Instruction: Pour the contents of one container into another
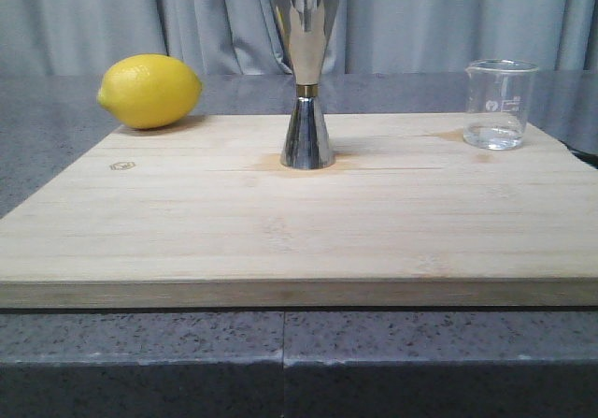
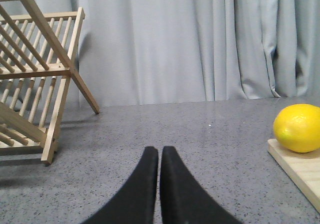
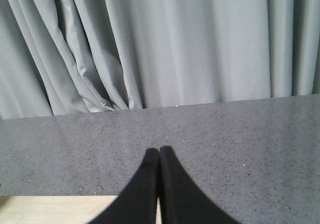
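Note:
The small clear glass beaker (image 1: 500, 104) stands upright at the far right of the wooden board (image 1: 280, 240), a little clear liquid in its bottom. The tall steel double jigger (image 1: 306, 79) with a gold waist band stands upright at the board's far middle. Neither gripper shows in the front view. My left gripper (image 2: 160, 150) is shut and empty over the grey counter, left of the board. My right gripper (image 3: 159, 150) is shut and empty, above the counter just past the board's edge (image 3: 50, 209). Neither wrist view shows the beaker or the jigger.
A yellow lemon (image 1: 149, 91) rests at the board's far left corner; the lemon (image 2: 298, 128) also appears in the left wrist view. A wooden slatted rack (image 2: 35, 78) stands on the counter beyond the left gripper. Grey curtains (image 1: 187, 16) close off the back.

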`<move>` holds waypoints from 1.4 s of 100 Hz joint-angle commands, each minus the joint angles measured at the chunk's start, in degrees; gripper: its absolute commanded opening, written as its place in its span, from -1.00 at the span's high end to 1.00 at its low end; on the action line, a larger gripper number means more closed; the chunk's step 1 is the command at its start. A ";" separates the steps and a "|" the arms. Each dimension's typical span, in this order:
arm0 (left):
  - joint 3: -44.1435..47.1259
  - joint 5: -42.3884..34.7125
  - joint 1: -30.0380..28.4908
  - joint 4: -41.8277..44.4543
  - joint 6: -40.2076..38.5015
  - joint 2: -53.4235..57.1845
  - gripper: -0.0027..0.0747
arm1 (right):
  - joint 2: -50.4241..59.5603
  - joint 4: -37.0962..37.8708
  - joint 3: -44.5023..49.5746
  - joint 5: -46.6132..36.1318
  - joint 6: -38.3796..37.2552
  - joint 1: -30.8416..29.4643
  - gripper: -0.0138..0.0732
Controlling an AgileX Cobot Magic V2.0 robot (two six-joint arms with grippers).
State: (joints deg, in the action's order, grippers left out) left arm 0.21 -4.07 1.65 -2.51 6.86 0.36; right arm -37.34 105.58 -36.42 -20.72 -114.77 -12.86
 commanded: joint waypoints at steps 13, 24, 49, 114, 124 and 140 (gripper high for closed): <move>1.68 -4.71 0.47 -0.58 -0.61 1.30 0.98 | 0.94 0.49 -1.30 -0.68 0.24 -0.28 0.85; 1.68 -4.71 0.47 -0.58 -0.61 1.30 0.98 | 2.81 -2.05 -0.54 -7.94 1.45 0.87 0.85; 1.68 -4.71 0.47 -0.58 -0.61 1.30 0.98 | 8.04 -8.96 3.88 -3.26 7.24 4.12 0.85; 1.68 -4.71 0.47 -0.58 -0.61 1.30 0.98 | 25.43 -92.74 23.39 4.95 94.14 5.03 0.85; 1.68 -4.71 0.47 -0.58 -0.61 1.30 0.98 | 28.69 -105.58 25.60 7.05 107.03 5.03 0.85; 1.68 -4.71 0.47 -0.58 -0.61 1.30 0.98 | 32.57 -110.65 28.62 9.74 111.06 5.13 0.85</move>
State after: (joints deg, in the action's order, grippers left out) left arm 0.21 -4.07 1.65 -2.51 6.86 0.36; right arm -5.84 -2.23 -7.68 -8.42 -7.24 -7.81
